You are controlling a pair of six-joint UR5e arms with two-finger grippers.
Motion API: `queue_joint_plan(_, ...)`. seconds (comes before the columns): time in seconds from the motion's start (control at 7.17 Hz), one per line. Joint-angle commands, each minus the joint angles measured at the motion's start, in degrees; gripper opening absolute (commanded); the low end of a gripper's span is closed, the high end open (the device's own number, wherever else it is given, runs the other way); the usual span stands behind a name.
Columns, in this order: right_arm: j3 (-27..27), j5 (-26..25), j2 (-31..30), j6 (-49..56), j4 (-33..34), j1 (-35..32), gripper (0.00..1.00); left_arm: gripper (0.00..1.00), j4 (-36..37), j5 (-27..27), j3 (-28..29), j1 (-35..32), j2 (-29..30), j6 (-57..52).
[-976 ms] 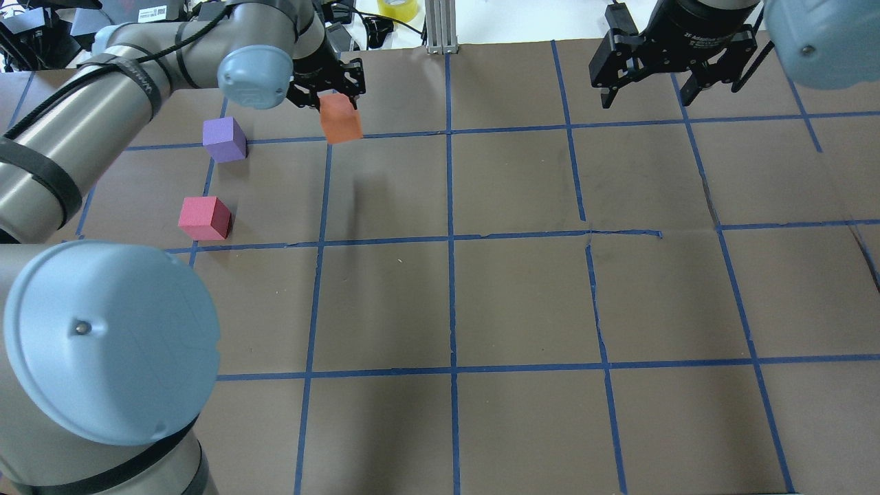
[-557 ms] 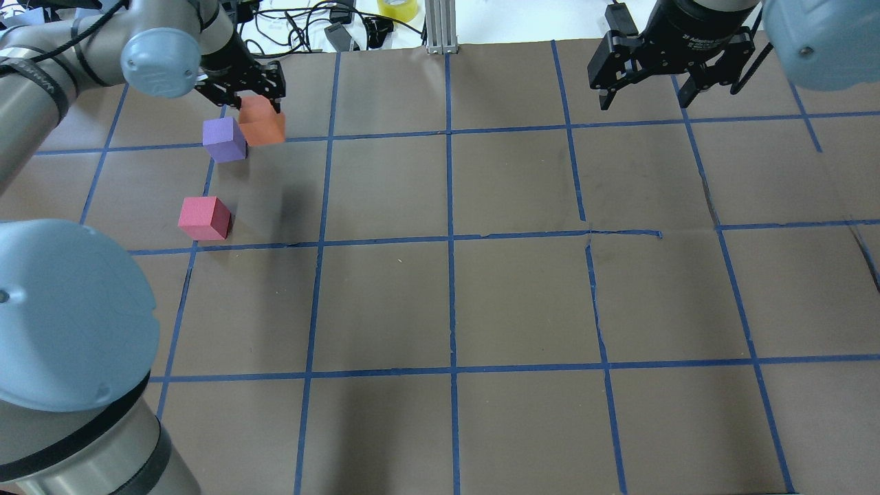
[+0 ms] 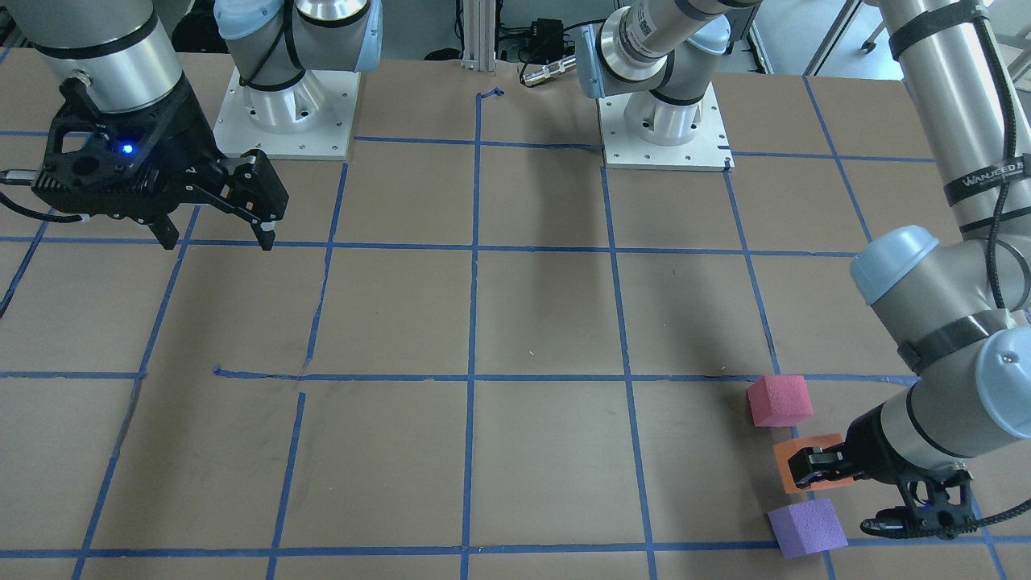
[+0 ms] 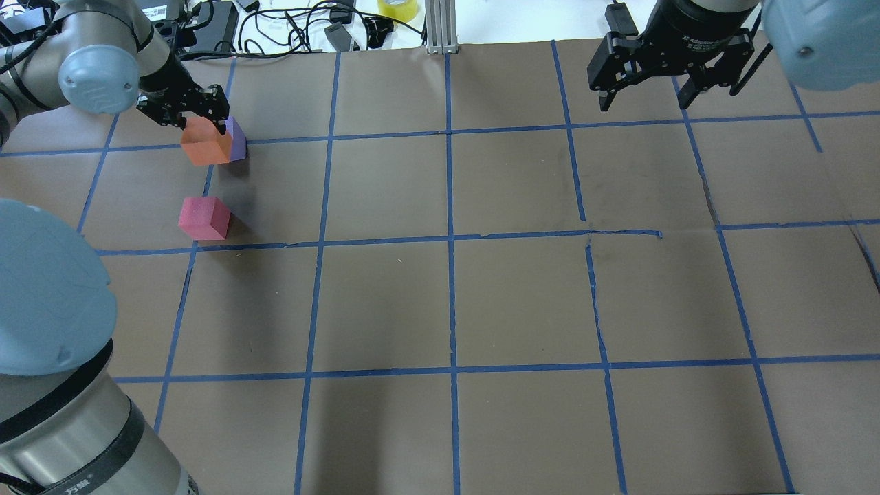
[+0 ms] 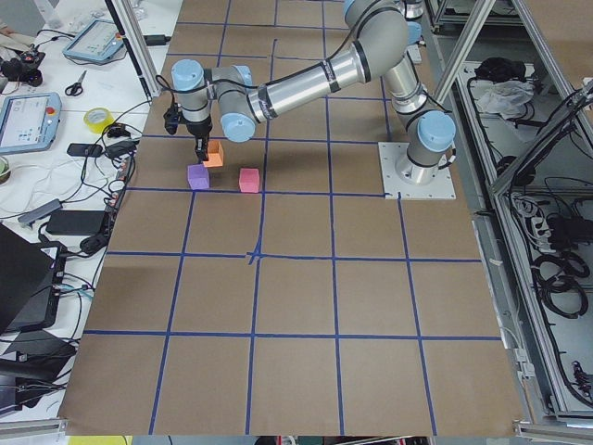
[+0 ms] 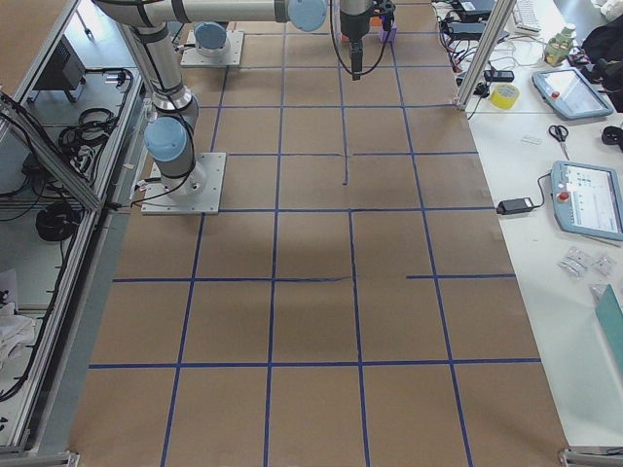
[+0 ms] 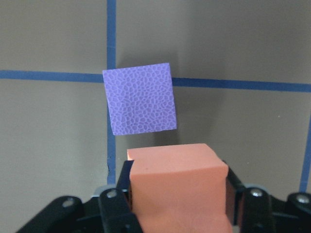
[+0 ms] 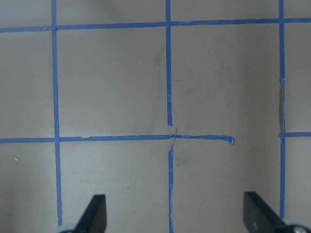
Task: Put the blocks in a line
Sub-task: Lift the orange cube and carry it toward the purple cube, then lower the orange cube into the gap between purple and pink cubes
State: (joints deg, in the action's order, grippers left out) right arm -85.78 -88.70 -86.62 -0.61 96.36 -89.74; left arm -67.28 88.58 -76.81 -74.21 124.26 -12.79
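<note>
While my left claw (image 4: pixel 201 128) clamps the orange block (image 4: pixel 204 147), seemingly lifted off the table (image 4: pixel 522 302), the purple block (image 4: pixel 238 137) sits just beside it on a blue tape line, and the pink block (image 4: pixel 203 218) rests nearer my base. Far right, my right claw (image 4: pixel 644 104) hangs spread wide, holding nothing.

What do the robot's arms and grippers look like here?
The left arm and right arm are silver-grey tubes with pale blue joint caps. A black cable runs along the left arm under black straps, one lettered in white. The left gripper and right gripper are black two-finger units; the right one shows a blue light.
</note>
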Motion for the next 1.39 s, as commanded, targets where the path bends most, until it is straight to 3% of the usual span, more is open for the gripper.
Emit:
queue_joint_plan(0.0,0.00,0.10,-0.04,0.00,0.06,0.00,1.00,0.03,1.01,-0.08,-2.37,0.74,0.28,-2.32)
queue_joint_plan(1.25,0.00,-0.16,0.05,0.00,-0.12,0.00,1.00,0.02,5.13,-0.08,-3.17,0.91,2.83,-5.58)
